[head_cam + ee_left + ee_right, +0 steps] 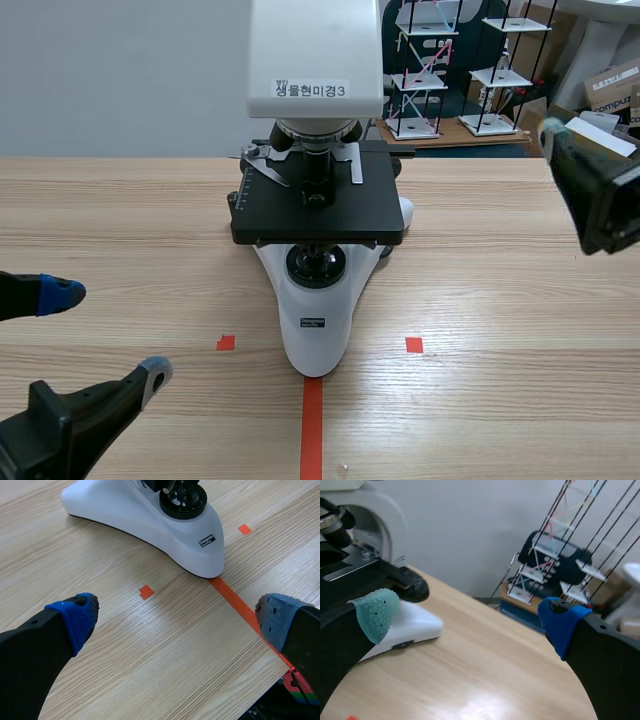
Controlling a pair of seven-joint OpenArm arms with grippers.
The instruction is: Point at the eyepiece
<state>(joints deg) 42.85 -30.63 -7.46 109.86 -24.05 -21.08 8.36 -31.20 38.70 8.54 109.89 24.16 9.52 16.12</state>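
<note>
Scene view, left to right: left gripper (110,333), low at the near-left corner of the wooden table (500,300), jaws apart, one blue pad (62,294) and one grey pad (156,372) showing, nothing between them. Small orange-red tape square (226,343) on the table, just left of the microscope's foot. Microscope (315,310), white body, upright at the table's middle; its rounded foot touches the far end of an orange-red tape line (312,425). Round black illuminator lens (316,265) set in the base, under a black square stage (318,205). Objective turret (312,135) hangs just above the stage. White head (315,45) carries a label in Korean script ending in 경 and is cut off by the frame's upper edge. Eyepiece: not visible in any view, so its place cannot be told beyond being somewhere above the labelled head. Second orange-red tape square (414,345), right of the foot. Wire display racks (420,70) stand beyond the table's far edge, with a cardboard box (612,85) further right. Right arm (605,200), raised at the right edge, level with the stage and well apart from the microscope. Right wrist view: right gripper (467,617), jaws apart, one grey-green pad and one blue, holding nothing, with the microscope's base and stage off to the green-pad side.
</note>
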